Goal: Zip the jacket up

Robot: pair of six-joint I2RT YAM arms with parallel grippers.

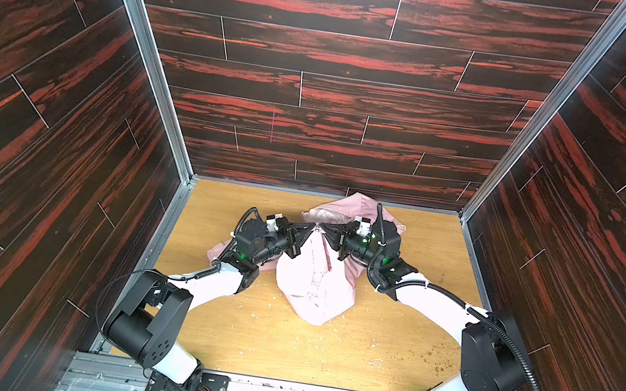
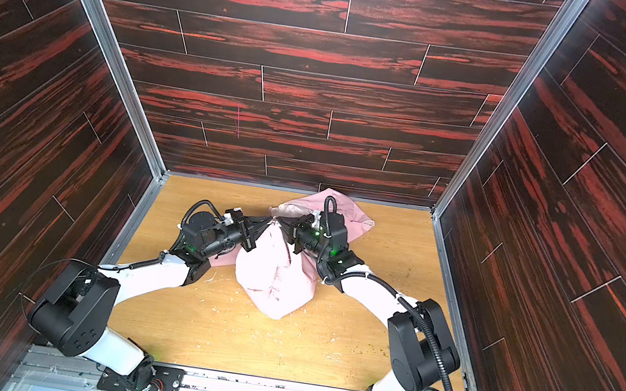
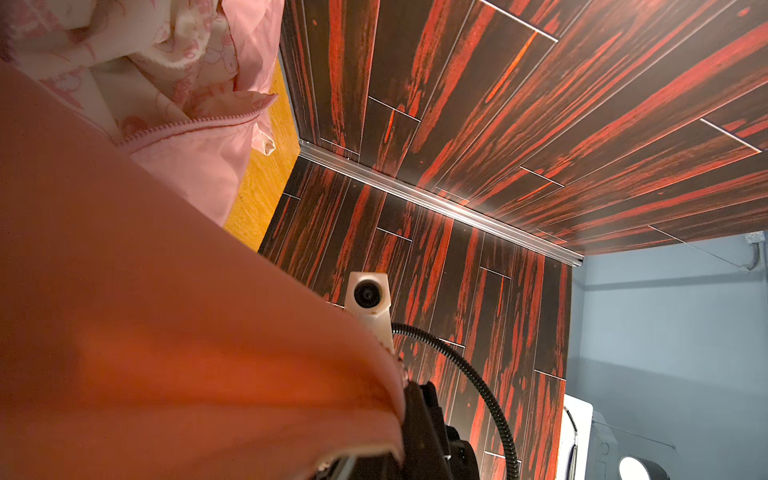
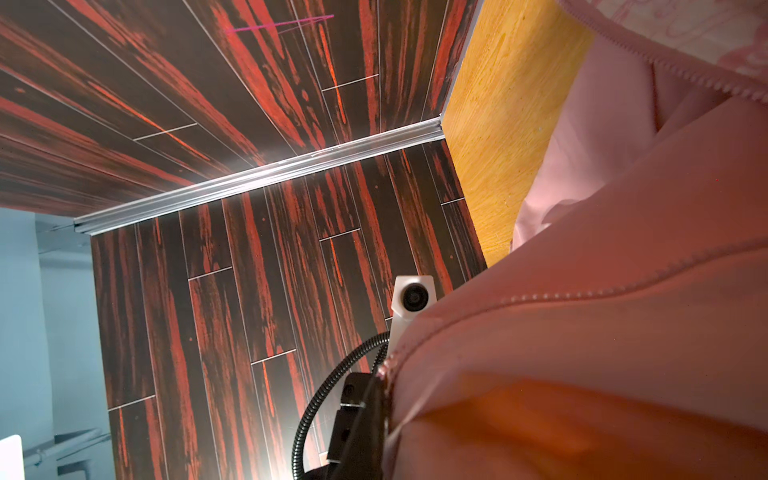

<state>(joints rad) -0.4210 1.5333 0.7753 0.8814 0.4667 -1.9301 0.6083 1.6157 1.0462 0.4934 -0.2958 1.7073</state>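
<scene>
Well, the small light pink fabric jacket (image 1: 314, 285) hangs nearward from a raised peak; left end effector (image 1: 309, 230) clamps it there, right end effector (image 1: 324, 229) touches alongside, grip unclear.

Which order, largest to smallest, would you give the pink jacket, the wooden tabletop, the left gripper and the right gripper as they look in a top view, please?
1. wooden tabletop
2. pink jacket
3. left gripper and right gripper: these look about alike, so I leave them unranked.

Top views look down (shared table (image 1: 280, 347)); wrist views hug jacket (image 3: 187, 174).
</scene>
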